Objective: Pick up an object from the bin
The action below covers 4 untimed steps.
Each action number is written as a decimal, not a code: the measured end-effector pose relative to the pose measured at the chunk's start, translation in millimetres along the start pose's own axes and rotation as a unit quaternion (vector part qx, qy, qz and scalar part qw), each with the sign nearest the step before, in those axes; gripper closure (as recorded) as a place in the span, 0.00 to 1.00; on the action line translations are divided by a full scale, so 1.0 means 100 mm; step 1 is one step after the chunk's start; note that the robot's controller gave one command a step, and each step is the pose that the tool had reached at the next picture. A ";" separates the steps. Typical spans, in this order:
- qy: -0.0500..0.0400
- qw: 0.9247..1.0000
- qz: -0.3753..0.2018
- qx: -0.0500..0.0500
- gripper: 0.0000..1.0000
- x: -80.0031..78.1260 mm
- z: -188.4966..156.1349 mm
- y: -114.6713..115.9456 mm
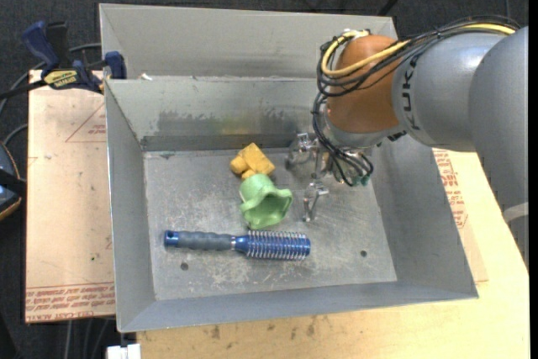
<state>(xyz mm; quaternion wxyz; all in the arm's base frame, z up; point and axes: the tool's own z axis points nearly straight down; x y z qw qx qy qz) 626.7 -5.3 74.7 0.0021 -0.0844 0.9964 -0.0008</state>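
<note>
My gripper [312, 199] hangs in the middle right of the bin, its thin metal fingers pointing down spread apart, with nothing seen between them. Just left of the fingertips lies a crumpled light green soft thing [264, 201]. Behind that, a small yellow block-like piece [250, 161] sits near the bin's back wall. A blue hairbrush [239, 244] lies flat along the front of the bin floor, handle to the left and bristle head to the right, a little below the green thing.
The arm with its orange cover and yellow cables reaches in from the right over the bin's right side. The bin's sloped walls rise on all sides.
</note>
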 end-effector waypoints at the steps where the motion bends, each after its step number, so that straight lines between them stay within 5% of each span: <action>1: 0.000 0.994 0.113 -0.002 0.00 0.52 -0.69 0.60; 2: -0.004 0.982 0.187 -0.002 0.00 1.12 0.00 0.91; 3: -0.006 0.982 0.187 -0.002 1.00 1.10 -0.02 0.91; 4: -0.001 0.983 0.185 -0.001 1.00 1.08 -1.63 0.80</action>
